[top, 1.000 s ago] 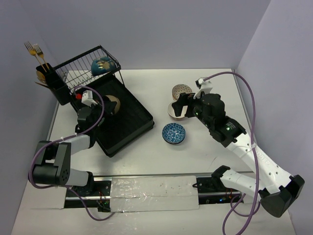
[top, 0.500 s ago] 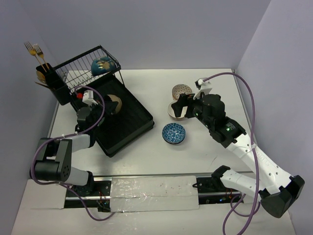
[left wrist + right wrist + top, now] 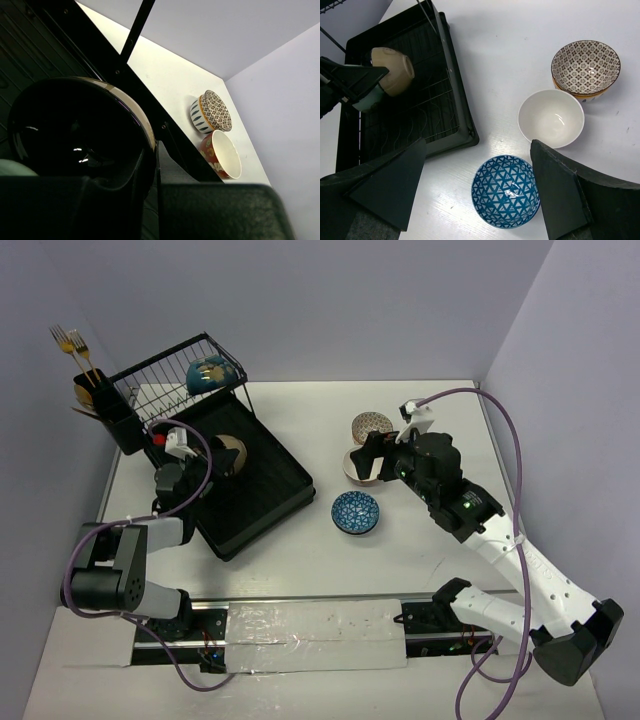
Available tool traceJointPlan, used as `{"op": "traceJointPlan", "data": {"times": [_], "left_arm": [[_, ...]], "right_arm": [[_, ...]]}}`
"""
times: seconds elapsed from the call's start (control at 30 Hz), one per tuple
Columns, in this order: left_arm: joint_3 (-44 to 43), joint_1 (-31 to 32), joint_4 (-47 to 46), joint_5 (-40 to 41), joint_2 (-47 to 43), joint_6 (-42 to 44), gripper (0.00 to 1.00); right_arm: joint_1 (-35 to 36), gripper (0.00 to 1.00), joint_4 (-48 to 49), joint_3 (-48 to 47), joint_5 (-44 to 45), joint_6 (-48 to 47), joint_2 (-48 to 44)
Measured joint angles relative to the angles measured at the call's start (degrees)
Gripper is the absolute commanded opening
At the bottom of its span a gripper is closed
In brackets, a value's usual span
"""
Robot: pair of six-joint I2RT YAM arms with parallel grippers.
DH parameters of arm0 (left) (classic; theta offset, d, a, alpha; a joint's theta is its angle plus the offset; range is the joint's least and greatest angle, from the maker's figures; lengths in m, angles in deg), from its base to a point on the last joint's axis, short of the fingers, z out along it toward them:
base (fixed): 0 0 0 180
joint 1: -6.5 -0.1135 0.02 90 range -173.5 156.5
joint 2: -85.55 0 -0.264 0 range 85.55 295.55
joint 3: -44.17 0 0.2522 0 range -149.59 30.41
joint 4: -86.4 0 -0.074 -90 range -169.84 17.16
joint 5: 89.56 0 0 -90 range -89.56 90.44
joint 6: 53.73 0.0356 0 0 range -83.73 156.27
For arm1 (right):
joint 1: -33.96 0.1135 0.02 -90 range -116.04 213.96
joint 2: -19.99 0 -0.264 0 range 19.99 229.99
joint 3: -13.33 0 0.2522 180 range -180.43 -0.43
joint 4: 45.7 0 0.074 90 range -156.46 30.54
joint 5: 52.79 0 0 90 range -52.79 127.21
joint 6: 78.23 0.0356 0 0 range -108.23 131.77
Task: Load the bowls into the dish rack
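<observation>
My left gripper (image 3: 214, 459) is shut on the rim of a beige bowl (image 3: 233, 451) with a glossy dark inside (image 3: 75, 130), held on edge over the dish rack's black tray base (image 3: 262, 502). In the left wrist view the rim sits pinched between that gripper's jaws (image 3: 157, 175). A teal and gold bowl (image 3: 213, 373) lies in the wire tier. My right gripper (image 3: 479, 145) hangs open above the table, over a blue triangle-patterned bowl (image 3: 505, 191) and close to a red bowl, white inside (image 3: 551, 118). A dotted bowl (image 3: 585, 66) sits on another bowl behind it.
A black utensil cup (image 3: 103, 408) with gold forks (image 3: 70, 340) hangs at the rack's left end. The tray's raised rim (image 3: 455, 95) stands between the loose bowls and the rack. Walls close in at the back and on both sides.
The left wrist has crept slightly toward the front left with its bowl. The right arm and the loose bowls have stayed put.
</observation>
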Motion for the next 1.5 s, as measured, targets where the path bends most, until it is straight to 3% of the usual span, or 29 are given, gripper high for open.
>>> {"op": "traceJointPlan", "data": {"times": [0.83,1.5], "left_arm": [[3.61,-1.42,-10.21,-3.48,2.51,-1.92,0.00],[4.07,-2.05,-11.93,-4.04,3.06,-4.04,0.00]], "right_arm": [[0.00,0.91,1.46,0.98,-2.58,-0.46,-1.29],[0.00,0.91,2.01,1.86,-3.89,-0.90,-1.97]]}}
